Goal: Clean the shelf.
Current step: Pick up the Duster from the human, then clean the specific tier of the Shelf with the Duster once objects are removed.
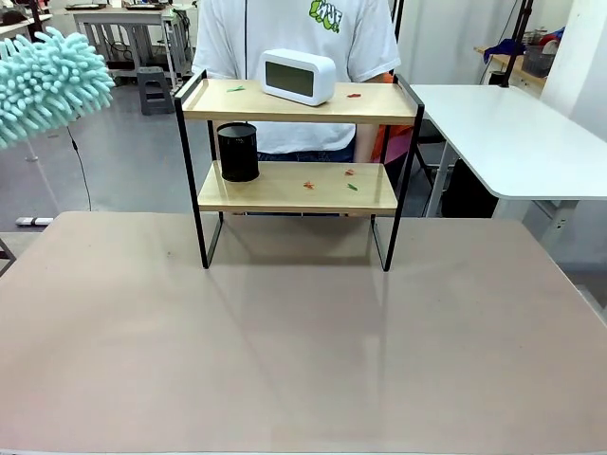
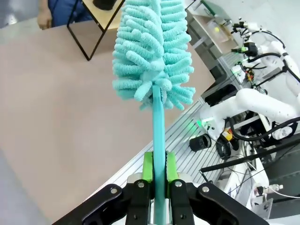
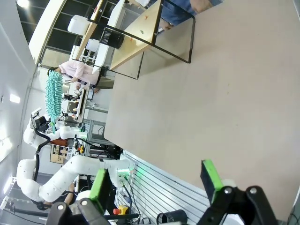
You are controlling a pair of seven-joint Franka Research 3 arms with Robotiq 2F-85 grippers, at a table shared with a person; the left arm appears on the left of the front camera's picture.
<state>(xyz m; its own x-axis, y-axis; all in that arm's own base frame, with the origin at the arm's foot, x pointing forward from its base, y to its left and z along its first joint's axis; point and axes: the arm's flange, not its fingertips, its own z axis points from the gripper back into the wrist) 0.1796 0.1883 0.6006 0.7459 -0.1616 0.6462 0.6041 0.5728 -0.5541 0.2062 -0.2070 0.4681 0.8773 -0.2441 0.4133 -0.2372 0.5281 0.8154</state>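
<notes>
The shelf [image 1: 297, 188], two light wooden boards in a thin black frame, stands at the table's far side. Small red and green scraps [image 1: 349, 173] lie on both boards. A white digital clock [image 1: 298, 76] rests on the top board and a black cup [image 1: 238, 152] on the lower one. My left gripper [image 2: 159, 172] is shut on the handle of a teal fluffy duster [image 2: 152, 51], whose head shows at the upper left of the front view [image 1: 45, 83], left of the shelf. My right gripper [image 3: 157, 180] is open with nothing between its fingers, above the table's near part.
A person in a white T-shirt [image 1: 294, 38] stands right behind the shelf. A second white table [image 1: 517, 133] adjoins at the far right. The brown tabletop [image 1: 303, 341] spreads bare in front of the shelf.
</notes>
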